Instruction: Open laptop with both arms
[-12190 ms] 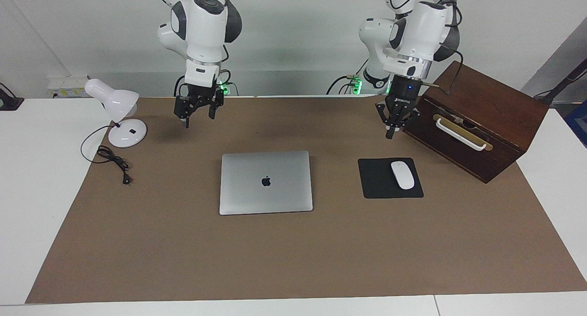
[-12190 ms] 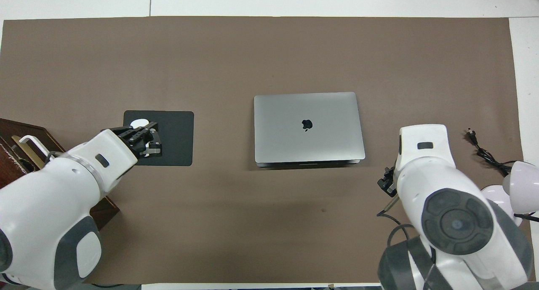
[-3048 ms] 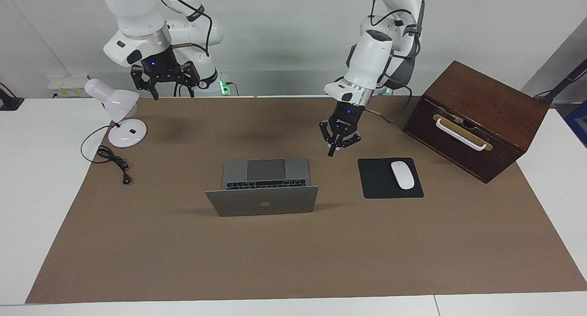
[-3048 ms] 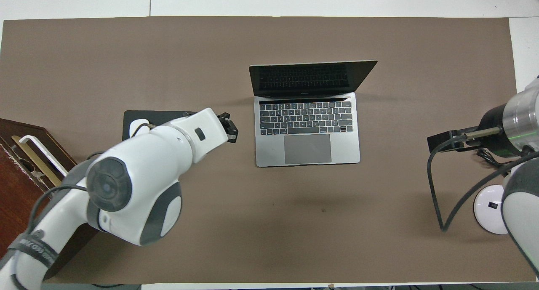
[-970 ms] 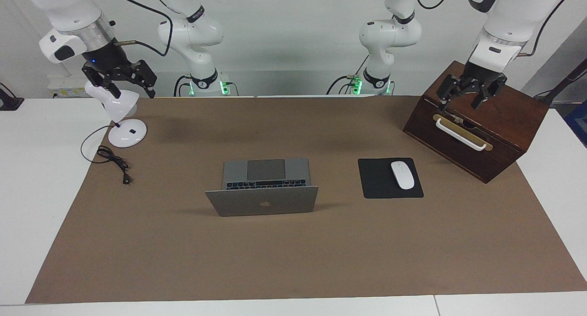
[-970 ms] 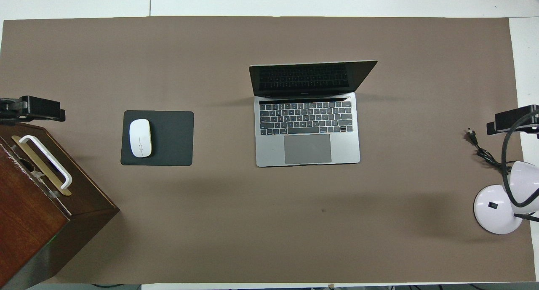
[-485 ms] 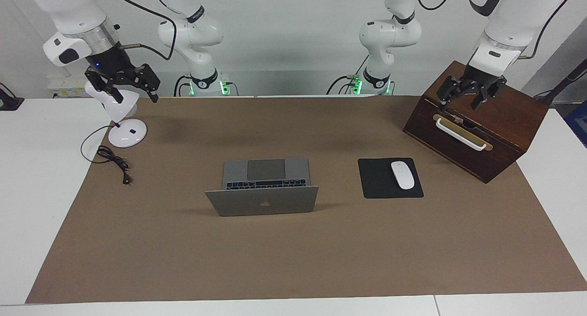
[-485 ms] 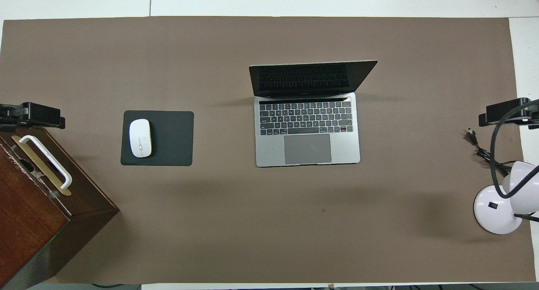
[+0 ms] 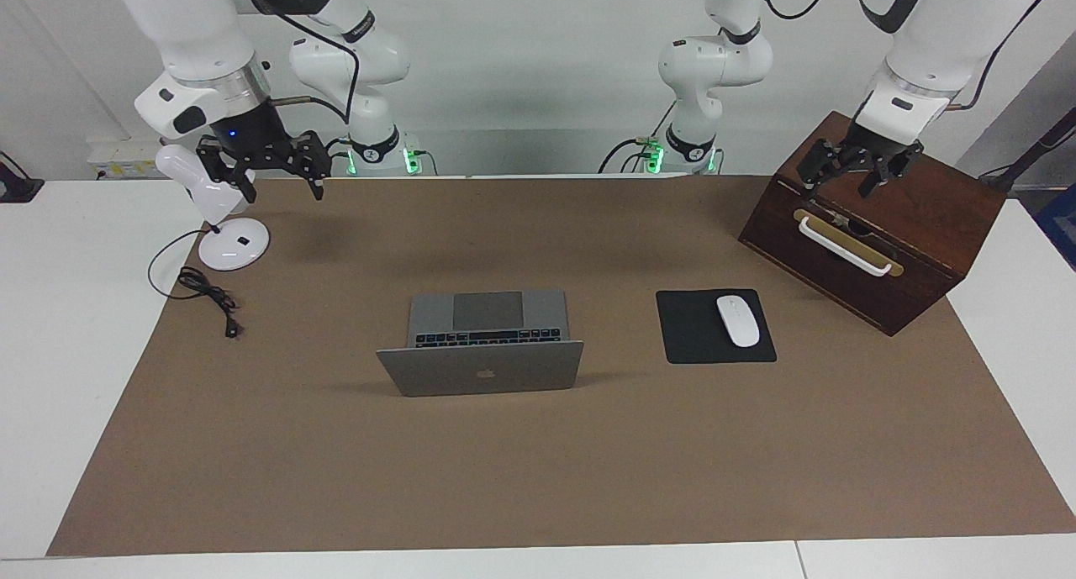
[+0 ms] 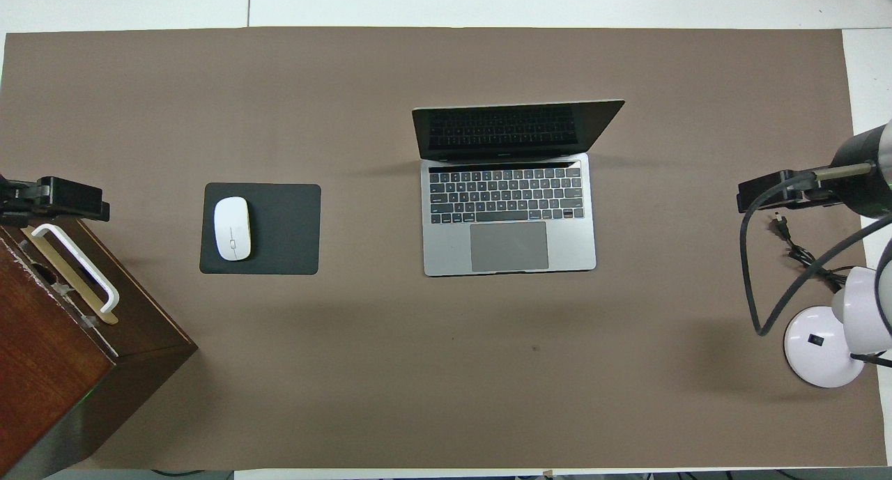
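Laptop (image 9: 481, 344): found open in the middle of the brown mat (image 9: 538, 444) that covers the bench (image 9: 76, 327); the lid is raised and its dark screen is turned toward the robots, the logo side turned away from them.
Laptop base (image 10: 509, 215): seen flat on the mat, black keys and grey trackpad exposed; nothing is in contact with it.
Left tool (image 9: 849, 180): held in the air over the wooden box (image 9: 891, 218) at the left arm's end of the bench; the fingers are seen spread apart and nothing is held between them.
Left tool, overhead view (image 10: 59, 194): only its black tip is shown, over the box edge just above the white handle (image 10: 77, 267).
Right tool (image 9: 267, 174): held in the air beside the head of the white desk lamp (image 9: 217, 205), at the right arm's end of the bench; the fingers are seen spread wide and empty.
Right tool, overhead view (image 10: 773, 191): shown over the mat's edge, above the lamp's black cord (image 10: 801, 253).
Arms: both are seen drawn well apart from the laptop, one at each end of the bench.
Mouse pad (image 9: 714, 327): laid flat on the mat between the laptop and the wooden box.
Mouse (image 9: 737, 320): a white mouse is rested on the pad, on the part toward the box.
Lamp base (image 10: 819, 347): stood on the mat's corner, nearer to the robots than the cord's plug.
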### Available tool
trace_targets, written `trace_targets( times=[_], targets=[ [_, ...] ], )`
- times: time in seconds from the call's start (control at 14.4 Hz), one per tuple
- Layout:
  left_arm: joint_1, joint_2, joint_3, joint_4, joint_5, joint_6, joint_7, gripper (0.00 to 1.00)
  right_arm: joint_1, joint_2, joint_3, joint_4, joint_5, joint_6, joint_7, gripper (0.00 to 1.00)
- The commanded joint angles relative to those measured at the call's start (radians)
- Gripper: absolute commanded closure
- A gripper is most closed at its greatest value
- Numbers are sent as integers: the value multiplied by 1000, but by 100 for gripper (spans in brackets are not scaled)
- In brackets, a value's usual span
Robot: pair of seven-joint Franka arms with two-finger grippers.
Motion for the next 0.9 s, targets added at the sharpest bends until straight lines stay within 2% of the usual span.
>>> trace_targets(
  times=[0.0,0.83],
  targets=[
    [8,-17,-2,-18,20,-12,17,0,-30,-11,11,-17,-10,21,-1,0],
    [5,-23,-2,-19,18,-17,19,0,-32,-8,9,-17,-9,27,24,0]
  ],
)
